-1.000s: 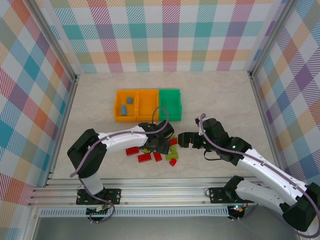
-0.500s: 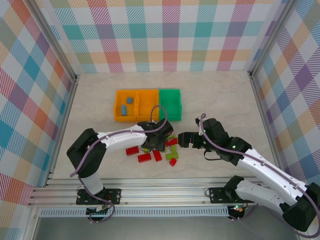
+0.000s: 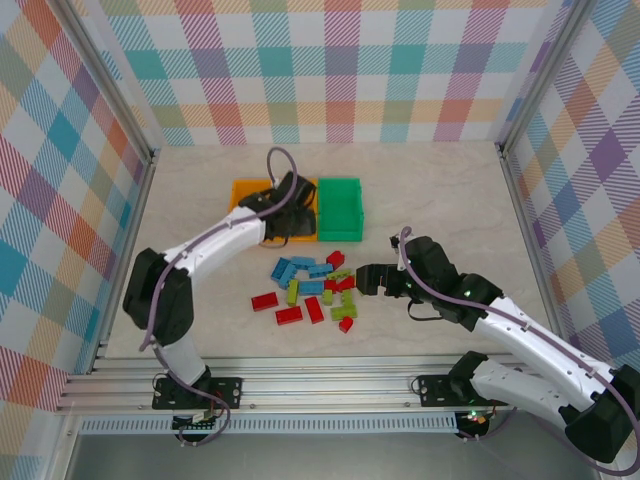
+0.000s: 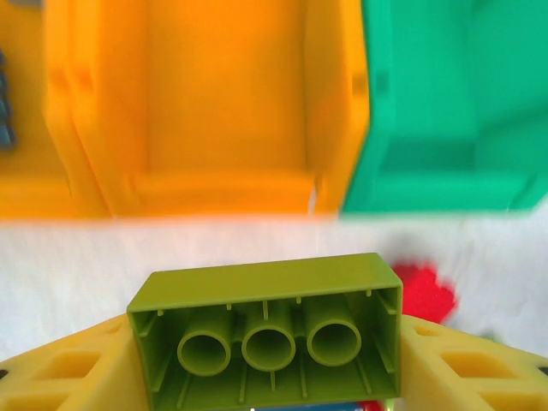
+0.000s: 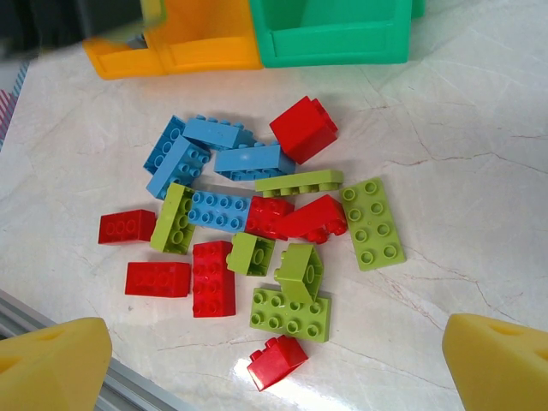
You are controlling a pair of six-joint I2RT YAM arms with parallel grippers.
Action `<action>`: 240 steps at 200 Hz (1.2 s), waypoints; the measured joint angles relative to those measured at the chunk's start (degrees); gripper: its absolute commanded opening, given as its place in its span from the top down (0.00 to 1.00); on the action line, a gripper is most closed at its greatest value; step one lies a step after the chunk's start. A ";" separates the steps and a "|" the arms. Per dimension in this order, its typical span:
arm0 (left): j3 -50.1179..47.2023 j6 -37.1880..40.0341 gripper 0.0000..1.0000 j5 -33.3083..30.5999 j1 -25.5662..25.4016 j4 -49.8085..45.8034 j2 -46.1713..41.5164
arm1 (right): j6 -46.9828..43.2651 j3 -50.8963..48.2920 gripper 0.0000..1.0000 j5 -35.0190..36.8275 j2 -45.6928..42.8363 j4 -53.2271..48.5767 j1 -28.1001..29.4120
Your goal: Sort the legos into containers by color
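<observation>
The left arm's fingers [image 4: 73, 381] grip a lime green plastic brick [image 4: 265, 330] just left of the green plastic bin [image 4: 445, 111]. Next, I think, it must release over the orange bin. The right arm's fingers [image 5: 51, 360] gape empty, nearer than the bin.

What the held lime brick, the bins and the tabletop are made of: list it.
Lime brick: moulded plastic, semi-gloss, hollow tubes underneath.
Bins: likely plastic, smooth uniform colour.
Tabletop: marble-look, veined, glossy glare; possibly laminate.
</observation>
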 measured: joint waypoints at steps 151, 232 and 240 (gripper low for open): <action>7.91 11.52 0.13 11.06 4.42 -2.14 -5.86 | 10.73 6.16 0.09 0.22 11.85 -9.25 3.21; -16.13 49.55 0.00 20.63 -10.08 -12.20 -44.37 | 23.87 10.51 0.34 -4.07 37.31 -9.05 13.51; -19.89 52.52 0.00 20.83 -11.26 -13.64 -45.92 | 24.55 10.67 0.36 -4.26 38.60 -8.70 13.51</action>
